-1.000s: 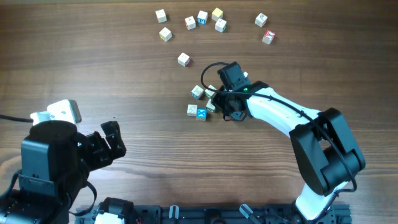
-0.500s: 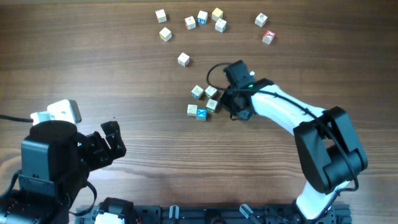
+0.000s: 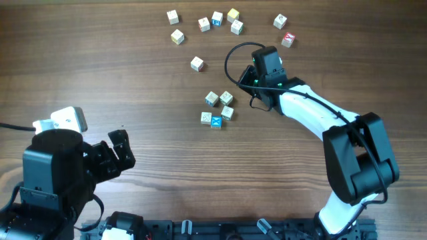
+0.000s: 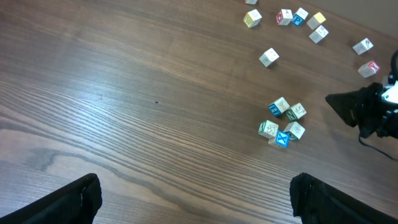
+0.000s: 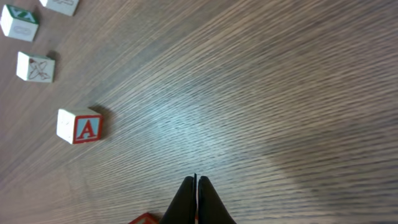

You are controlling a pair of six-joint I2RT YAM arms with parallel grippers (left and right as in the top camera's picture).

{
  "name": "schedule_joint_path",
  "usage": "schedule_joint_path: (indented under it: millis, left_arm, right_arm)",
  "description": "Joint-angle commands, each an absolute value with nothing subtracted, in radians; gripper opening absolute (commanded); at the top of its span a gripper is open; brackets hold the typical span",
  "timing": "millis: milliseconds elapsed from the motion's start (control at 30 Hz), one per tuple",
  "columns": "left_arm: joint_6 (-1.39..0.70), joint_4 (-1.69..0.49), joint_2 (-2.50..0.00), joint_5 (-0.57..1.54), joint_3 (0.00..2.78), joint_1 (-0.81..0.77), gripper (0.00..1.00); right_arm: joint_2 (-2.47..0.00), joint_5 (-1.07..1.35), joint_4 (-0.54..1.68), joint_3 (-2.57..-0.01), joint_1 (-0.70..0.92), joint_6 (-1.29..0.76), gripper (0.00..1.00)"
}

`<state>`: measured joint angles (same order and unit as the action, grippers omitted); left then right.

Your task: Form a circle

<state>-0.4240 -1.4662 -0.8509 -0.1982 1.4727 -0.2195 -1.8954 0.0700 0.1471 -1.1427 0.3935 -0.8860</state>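
While the right gripper (image 5: 196,186) keeps its two dark fingers pressed flat together with nothing between them, over bare wood at the bottom of its wrist view, the left gripper (image 4: 196,190) stands spread wide and empty at the lower left of the overhead frame. The circle (image 3: 219,110), five small pale wooden cubes packed close, among them a blue-faced cube (image 3: 215,122), lies near centre frame, just left of the right arm (image 3: 313,113). Along the upper edge lie loose cubes (image 3: 204,25) with printed faces. The table (image 3: 133,87) is dark, fine-grained wood, and bare boards stretch across its left half.
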Motion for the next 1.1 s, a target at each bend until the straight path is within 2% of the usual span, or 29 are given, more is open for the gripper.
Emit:
schedule_joint_path:
  millis: [0,1067]
  left_arm:
    - [-0.43,-1.464,-0.85,-0.211,1.472,-0.213,1.0]
    - [-0.43,-1.464,-0.85,-0.211,1.472,-0.213,1.0]
  right_arm:
    - [-1.949,0.1,0.104,-1.157,0.413,-0.877,0.04]
    - [-2.034,0.212,0.072,-1.157,0.435,-0.871,0.04]
